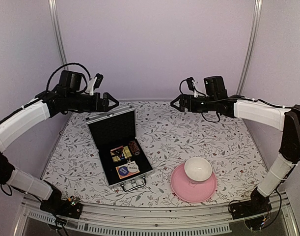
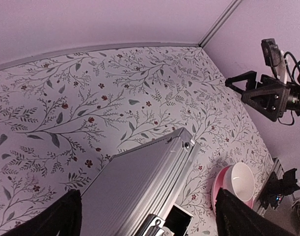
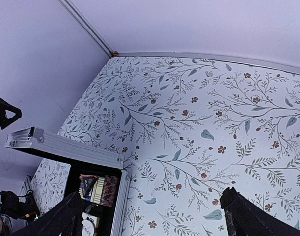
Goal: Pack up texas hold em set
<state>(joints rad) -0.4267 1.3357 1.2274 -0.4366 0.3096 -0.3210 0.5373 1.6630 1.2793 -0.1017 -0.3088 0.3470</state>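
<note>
Two grippers, Ana: how do they stand?
Left gripper (image 1: 112,102) hovers spread wide just behind the briefcase (image 1: 113,130) lid, Ben. Right gripper (image 1: 175,102) gapes too, holding nothing.
How far along?
Nearly done, I'd say. Card box (image 1: 120,153), chip stack (image 1: 134,146) and blue disc (image 1: 122,171) lie inside the case, left of centre. The lid stands open, so closing is left.
Orientation?
Handle (image 1: 133,184) faces the near edge; long axis runs left-right, slightly skewed.
</note>
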